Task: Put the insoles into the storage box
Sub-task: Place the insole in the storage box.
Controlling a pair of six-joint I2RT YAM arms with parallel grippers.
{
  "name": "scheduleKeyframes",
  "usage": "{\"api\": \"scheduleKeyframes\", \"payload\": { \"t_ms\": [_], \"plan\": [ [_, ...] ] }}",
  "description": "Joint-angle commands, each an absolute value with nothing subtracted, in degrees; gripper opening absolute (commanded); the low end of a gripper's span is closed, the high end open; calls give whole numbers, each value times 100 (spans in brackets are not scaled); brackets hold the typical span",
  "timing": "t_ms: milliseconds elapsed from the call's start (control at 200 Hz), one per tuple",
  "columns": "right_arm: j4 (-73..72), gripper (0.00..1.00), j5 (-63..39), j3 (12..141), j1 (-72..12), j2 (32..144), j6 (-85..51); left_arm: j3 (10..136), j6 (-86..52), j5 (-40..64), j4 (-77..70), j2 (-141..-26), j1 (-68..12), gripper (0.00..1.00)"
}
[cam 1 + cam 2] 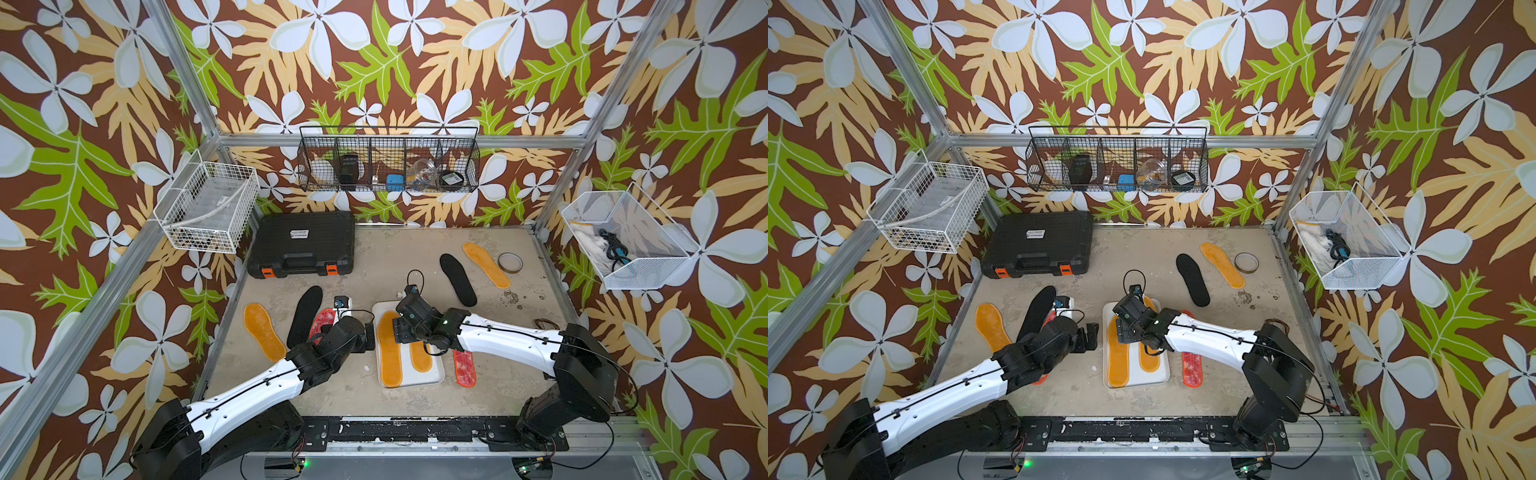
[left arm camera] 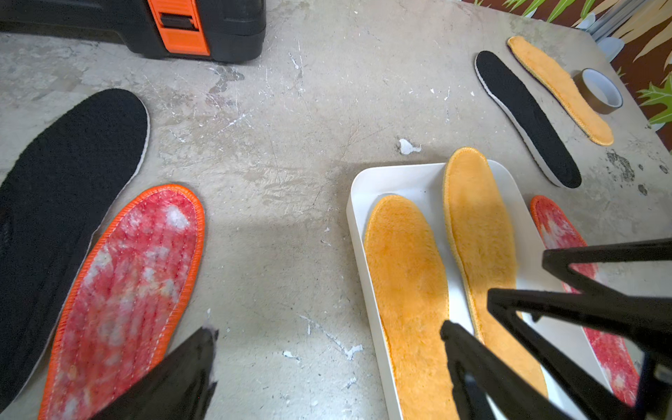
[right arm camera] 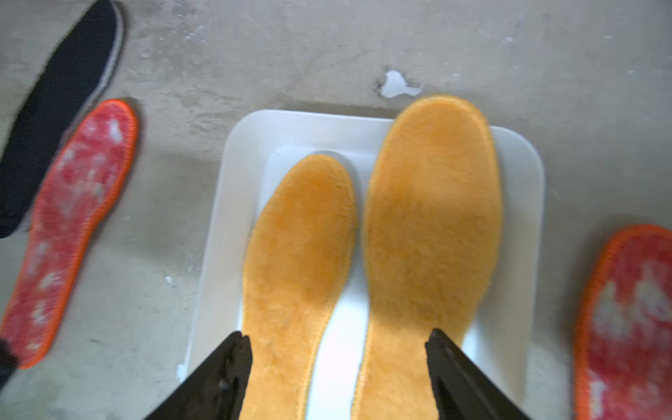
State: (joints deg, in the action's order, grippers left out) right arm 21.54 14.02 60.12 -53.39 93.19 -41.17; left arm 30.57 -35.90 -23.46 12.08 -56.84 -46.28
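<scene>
Two orange insoles (image 1: 389, 357) lie side by side in the white storage box (image 1: 436, 372), the right tool (image 1: 400, 334) above them — the left tool (image 1: 369, 332) just beside its rim (a red-white insole (image 1: 464, 368) lies on the worktop (image 1: 353, 386) alongside).

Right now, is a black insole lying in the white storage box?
No, the storage box holds only two fuzzy orange-yellow insoles.

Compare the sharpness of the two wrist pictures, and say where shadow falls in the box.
Right wrist view: soft and smeared throughout, with shadow across the wider orange insole in the storage box. Left wrist view: crisp, table scratches clearly resolved.
</scene>
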Motion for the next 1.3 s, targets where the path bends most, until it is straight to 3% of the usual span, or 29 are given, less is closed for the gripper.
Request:
{"api": "scheduleKeyframes", "payload": {
  "t_ms": [0,525,811,1191,1296],
  "plan": [
    [2705,80,2005,6033,-5344,9605,-4172,3028,-3557,-2295,1117,-5695,-4623,100],
    [2303,77,1850,6236,-5304,10773,-4390,3042,-3547,-2320,1222,-5576,-4623,100],
    [2446,65,1828,6137,-5317,10427,-4513,3019,-3521,-2317,1187,-5590,-4623,100],
    [2689,66,1829,5905,-5353,10089,-4720,3049,-3507,-2301,1122,-5687,-4623,100],
    [2733,71,1828,5985,-5353,10173,-4739,3074,-3515,-2298,1138,-5687,-4618,100]
  ]
}}
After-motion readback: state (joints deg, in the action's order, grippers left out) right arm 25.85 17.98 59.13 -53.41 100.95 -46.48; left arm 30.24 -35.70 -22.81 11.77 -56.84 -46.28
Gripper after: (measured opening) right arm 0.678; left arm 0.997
